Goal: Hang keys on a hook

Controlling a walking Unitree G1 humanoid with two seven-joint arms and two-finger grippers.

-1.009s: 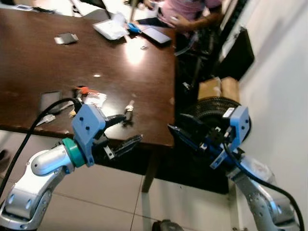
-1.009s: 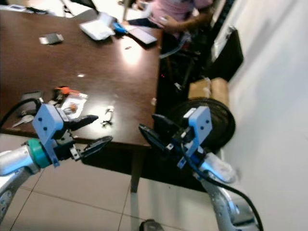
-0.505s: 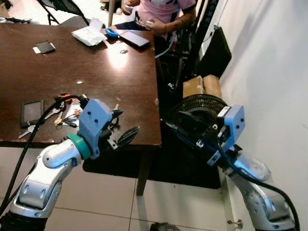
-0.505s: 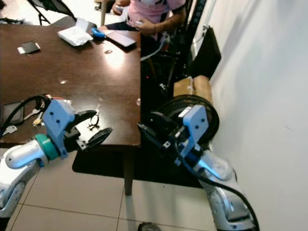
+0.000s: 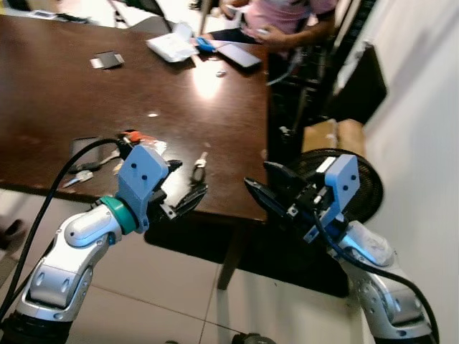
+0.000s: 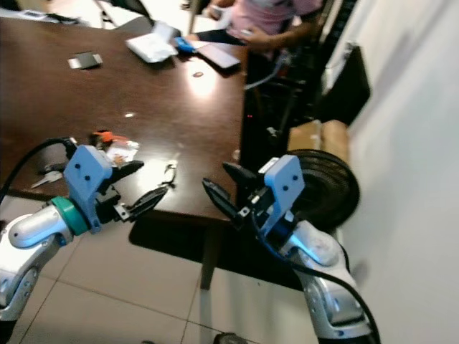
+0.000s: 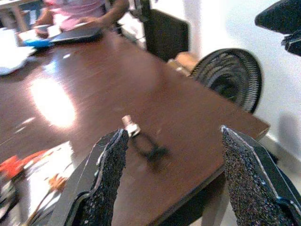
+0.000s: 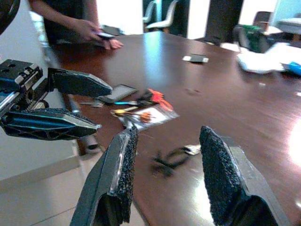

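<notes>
Approach step, nothing grasped yet. Keys [image 5: 199, 166] lie flat on the brown table [image 5: 64, 93], near its front edge. Left gripper [image 5: 181, 188] hovers just short of keys, fingers spread & empty. Right gripper [image 5: 267, 188] off the table corner, beside keys, also spread. Next: left lowers, straddles keys, pinches. No hook seen.

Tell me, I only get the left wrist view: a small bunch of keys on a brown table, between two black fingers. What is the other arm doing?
Observer: The right end effector hangs open just off the table's near corner, holding nothing.
Operator: Is my end effector touching the keys?
Observer: No. Seen from the head, the left end effector is open at the table edge, with the keys just ahead of its tips.
Operator: Anything else nearby?
Observer: A dark phone lies near the same edge, to the robot's left.
</notes>
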